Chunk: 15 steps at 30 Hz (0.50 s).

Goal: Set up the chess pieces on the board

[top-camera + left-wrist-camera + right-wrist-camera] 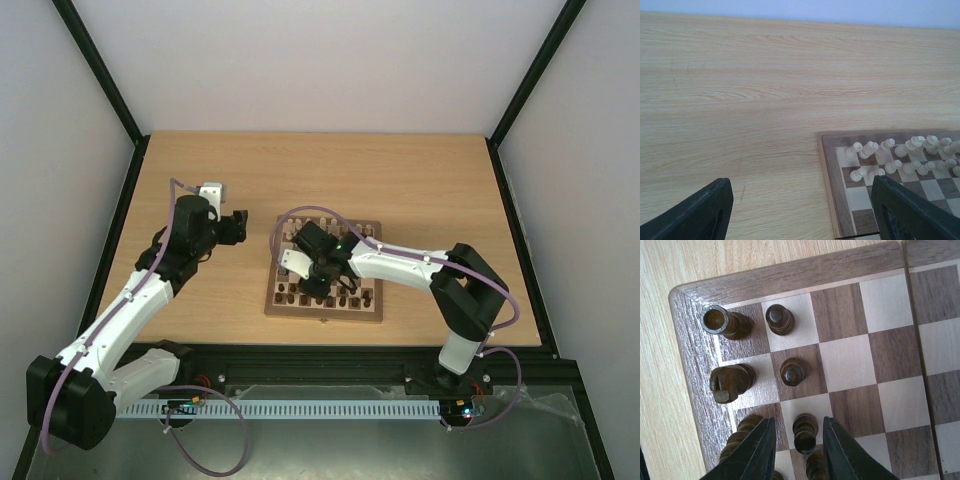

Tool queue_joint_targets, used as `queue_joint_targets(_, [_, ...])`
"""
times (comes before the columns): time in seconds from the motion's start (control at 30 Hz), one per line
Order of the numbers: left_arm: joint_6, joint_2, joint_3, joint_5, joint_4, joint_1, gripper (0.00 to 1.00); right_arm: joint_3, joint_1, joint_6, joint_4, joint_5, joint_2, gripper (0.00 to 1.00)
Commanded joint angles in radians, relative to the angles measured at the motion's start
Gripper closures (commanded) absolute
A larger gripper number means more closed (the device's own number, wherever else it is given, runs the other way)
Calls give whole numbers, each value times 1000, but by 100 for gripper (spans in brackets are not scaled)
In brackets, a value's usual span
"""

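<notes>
Right gripper (798, 427) low over the dark-piece corner of the board (695, 390); left gripper (801, 192) off to the side.

Right jaws are set narrow and straddle one dark pawn (805, 436). A sliver of pale square shows on one side, so they do not grip it. Standing near it are a rook (722, 322) on the corner square, a knight (730, 383) below it and two more pawns (780, 319) in the next file. Left jaws are spread wide with nothing between them, over bare table (740, 100) just beside the board's edge. The cream pieces (900, 155) are lined up in two rows at the far end, and the board lies mid-table.
</notes>
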Motion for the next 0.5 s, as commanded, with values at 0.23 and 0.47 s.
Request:
queue_joint_targets(0.23, [7,1,-10,-8,0,6,21,79,-44,23,-76,-61,-159,69])
queue_joint_targets(0.47, [14,-6,-9,-4,4,6,19,1,-235,66,-41,-81,-387,56])
